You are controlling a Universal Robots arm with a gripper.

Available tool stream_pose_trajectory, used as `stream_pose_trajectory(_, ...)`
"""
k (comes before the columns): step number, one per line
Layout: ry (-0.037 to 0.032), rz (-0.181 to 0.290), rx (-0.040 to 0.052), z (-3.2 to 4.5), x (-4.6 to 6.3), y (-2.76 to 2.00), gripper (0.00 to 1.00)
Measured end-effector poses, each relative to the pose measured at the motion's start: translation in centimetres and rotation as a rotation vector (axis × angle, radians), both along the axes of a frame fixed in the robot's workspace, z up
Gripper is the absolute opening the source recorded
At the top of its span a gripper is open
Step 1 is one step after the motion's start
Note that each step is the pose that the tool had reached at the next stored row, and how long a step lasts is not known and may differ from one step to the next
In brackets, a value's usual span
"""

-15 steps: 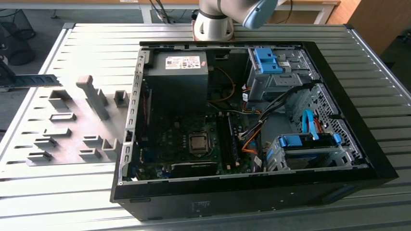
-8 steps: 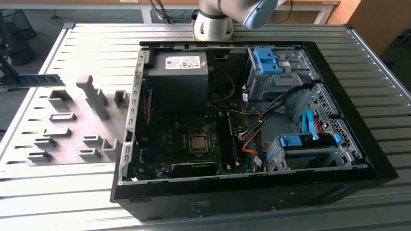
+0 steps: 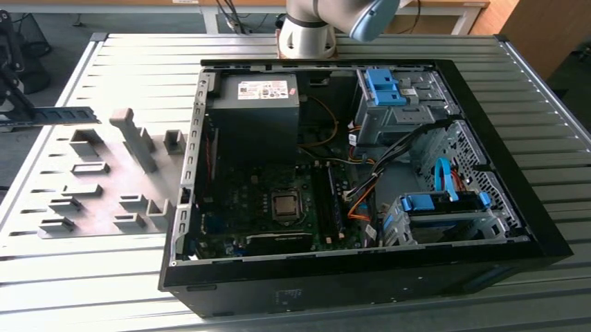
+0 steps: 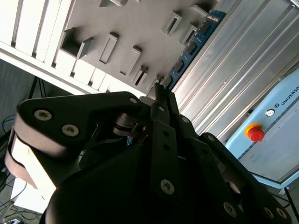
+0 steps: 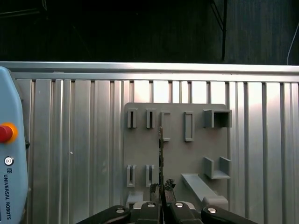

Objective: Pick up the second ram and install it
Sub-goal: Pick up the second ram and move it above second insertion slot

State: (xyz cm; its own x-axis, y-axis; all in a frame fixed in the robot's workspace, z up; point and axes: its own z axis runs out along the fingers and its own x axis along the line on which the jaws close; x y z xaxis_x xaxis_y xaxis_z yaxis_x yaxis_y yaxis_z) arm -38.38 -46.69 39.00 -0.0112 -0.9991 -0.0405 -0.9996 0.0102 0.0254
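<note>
In the exterior view the gripper sits at the picture's left edge, its fingers pressed onto one end of the second ram. The stick reaches straight out from the fingertips toward the exterior view's right. Beyond and below the ram's free end lies the grey fixture plate with its blocks on the slatted metal table. Well beyond the plate, farther from the fingers, stands the open computer case with the motherboard exposed inside. In the second wrist view the black gripper is seen from behind. Its fingers close to a narrow point where they pinch the near end of the blue-green ram, which runs away from the fingertips with its dark chips showing. The fixture plate lies to one side of the ram. The table's ribs lie to the other side, and past them is a teach pendant with a red button. In the first wrist view the gripper holds the ram edge-on, a thin dark line rising from between the closed fingers. Behind that line is the fixture plate, with rows of blocks on both sides of the ram. The pendant rests well off to one side of the fingers on the table.
</note>
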Motion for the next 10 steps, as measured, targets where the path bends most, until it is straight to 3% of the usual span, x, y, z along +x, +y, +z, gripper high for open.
stream_pose_trajectory(10, 0.0002, 0.000, 0.0000, 0.00, 0.97, 0.00, 0.14)
